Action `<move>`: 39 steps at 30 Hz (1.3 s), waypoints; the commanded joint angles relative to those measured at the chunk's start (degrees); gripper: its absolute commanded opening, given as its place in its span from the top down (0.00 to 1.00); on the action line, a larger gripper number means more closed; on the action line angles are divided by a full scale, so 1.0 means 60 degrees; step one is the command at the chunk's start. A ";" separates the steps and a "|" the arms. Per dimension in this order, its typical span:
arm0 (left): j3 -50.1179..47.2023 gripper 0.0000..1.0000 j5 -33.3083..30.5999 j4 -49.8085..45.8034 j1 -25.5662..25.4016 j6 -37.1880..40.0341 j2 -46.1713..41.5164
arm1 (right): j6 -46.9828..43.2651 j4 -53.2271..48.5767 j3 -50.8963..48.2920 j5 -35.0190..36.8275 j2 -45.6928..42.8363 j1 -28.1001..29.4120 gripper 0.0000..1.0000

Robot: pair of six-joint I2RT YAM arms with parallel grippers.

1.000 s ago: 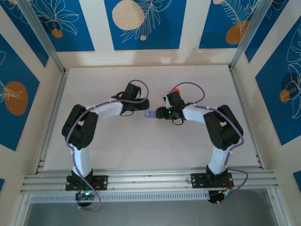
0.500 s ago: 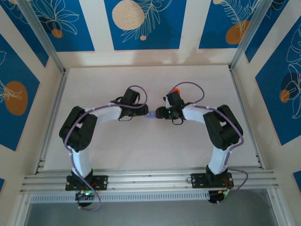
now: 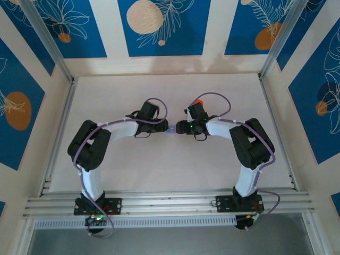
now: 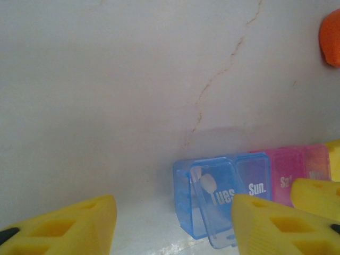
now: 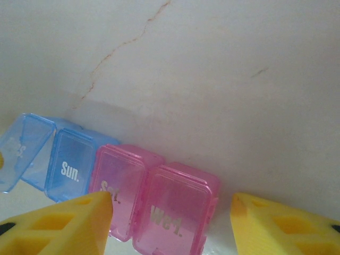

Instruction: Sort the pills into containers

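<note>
The containers (image 3: 171,129) lie on the tabletop (image 3: 159,175) between the arms, blue end lid (image 4: 219,208) raised. Left jaws spread around that lid; right jaws straddle the pink end (image 5: 175,212), pinching or not I cannot tell. Lid-opening step, probably; next, ease another lid up

Pale, off-white tabletop (image 3: 159,175) fills centre of top view. Thin reddish-brown crack (image 4: 212,90) runs diagonally across it, from upper right of left wrist frame down toward middle. Short dark scuff (image 5: 260,71) sits upper right in right wrist frame. Orange rounded object (image 4: 331,29), identity unclear, is cut off by upper right edge of left wrist frame. Blue wall panels (image 3: 159,26) with white leaf outlines and orange discs line top and sides. Aluminium rail (image 3: 170,204) crosses bottom.
</note>
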 commanded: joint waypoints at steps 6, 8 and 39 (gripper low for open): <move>-0.0196 0.45 0.0057 0.0151 -0.0075 0.0010 0.0392 | -0.0156 -0.0432 0.0071 0.0164 0.0453 -0.0117 0.40; -0.0208 0.45 0.0111 0.0202 -0.0064 -0.0013 0.0451 | -0.0180 -0.0462 0.0111 0.0161 0.0489 -0.0131 0.40; -0.0799 0.55 -0.0168 0.0079 0.0028 0.0787 0.1414 | -0.0429 -0.0871 0.0393 -0.0041 0.0718 -0.0439 0.40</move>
